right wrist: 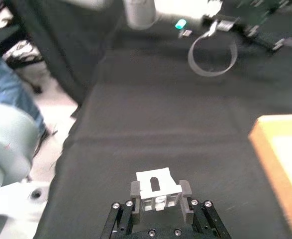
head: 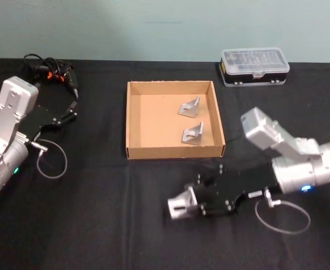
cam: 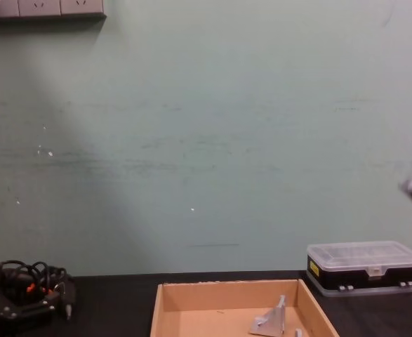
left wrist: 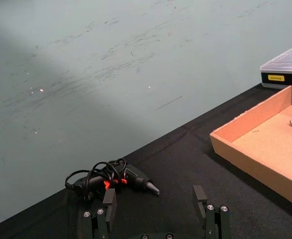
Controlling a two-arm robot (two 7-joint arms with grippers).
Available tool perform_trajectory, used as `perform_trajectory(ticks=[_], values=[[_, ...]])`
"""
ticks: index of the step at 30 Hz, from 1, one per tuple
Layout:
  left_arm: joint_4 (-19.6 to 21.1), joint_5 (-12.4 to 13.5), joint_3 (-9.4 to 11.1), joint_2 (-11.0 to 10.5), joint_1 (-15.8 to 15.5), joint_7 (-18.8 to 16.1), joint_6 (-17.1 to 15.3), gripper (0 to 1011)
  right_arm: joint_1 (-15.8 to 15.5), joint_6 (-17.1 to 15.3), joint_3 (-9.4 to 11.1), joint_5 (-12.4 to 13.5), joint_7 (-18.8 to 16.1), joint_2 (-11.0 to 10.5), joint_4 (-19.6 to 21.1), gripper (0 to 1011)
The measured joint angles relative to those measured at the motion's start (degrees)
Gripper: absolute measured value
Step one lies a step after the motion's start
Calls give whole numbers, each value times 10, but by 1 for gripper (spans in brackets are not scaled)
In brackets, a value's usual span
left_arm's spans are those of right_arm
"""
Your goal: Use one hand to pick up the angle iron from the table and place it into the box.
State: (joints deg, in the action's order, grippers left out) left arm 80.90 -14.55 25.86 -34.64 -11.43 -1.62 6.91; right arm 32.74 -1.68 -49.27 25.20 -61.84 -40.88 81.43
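I have the table (head: 97, 225), flat matte black, running across the whole workspace up to a pale green wall. On it, toward the far middle, sits the box (head: 133, 121), a wide shallow tan cardboard tray with low walls and no lid. Two angle irons already lie inside it, one (head: 190, 107) near the far right corner and one (head: 193, 134) closer to the near wall, apart from each other.

My right arm comes in from the right side, its white segment angled toward the centre, and the right gripper (head: 181, 206) sits low over the table, just near of the box's front wall. Its fingers (right wrist: 135, 189) are pinched on a third angle iron (right wrist: 155, 185), a small grey metal bracket with a slot in its upright face; from the right wrist view it sits squarely between the two black fingers. I cannot tell whether the bracket touches the tabletop.

My left arm is off at the left edge, with the left gripper (left wrist: 156, 205) spread wide and holding nothing, pointing toward the wall and to the right.

Beyond the box to the far right stands a black case with a clear lid (head: 254, 66). At the far left lies a small black power tool with a coiled cord (head: 55, 72).
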Motion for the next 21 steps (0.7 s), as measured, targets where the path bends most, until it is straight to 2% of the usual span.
perform_trajectory(ticks=[2, 6, 9, 12, 18, 21], values=[[0, 0, 0, 0, 0, 0, 0, 1000, 3, 1, 15, 17, 6, 4, -3, 469], [0, 0, 0, 0, 0, 0, 0, 1000, 6, 5, 33, 30, 30, 11, -8, 468], [0, 0, 0, 0, 0, 0, 0, 1000, 9, 8, 53, 31, 74, 25, -16, 468], [0, 0, 0, 0, 0, 0, 0, 1000, 10, 10, 63, 27, 100, 36, -22, 469], [0, 0, 0, 0, 0, 0, 0, 1000, 10, 14, 82, -3, 183, 80, -44, 468], [0, 0, 0, 0, 0, 0, 0, 1000, 11, 13, 85, -13, 205, 93, -54, 468]])
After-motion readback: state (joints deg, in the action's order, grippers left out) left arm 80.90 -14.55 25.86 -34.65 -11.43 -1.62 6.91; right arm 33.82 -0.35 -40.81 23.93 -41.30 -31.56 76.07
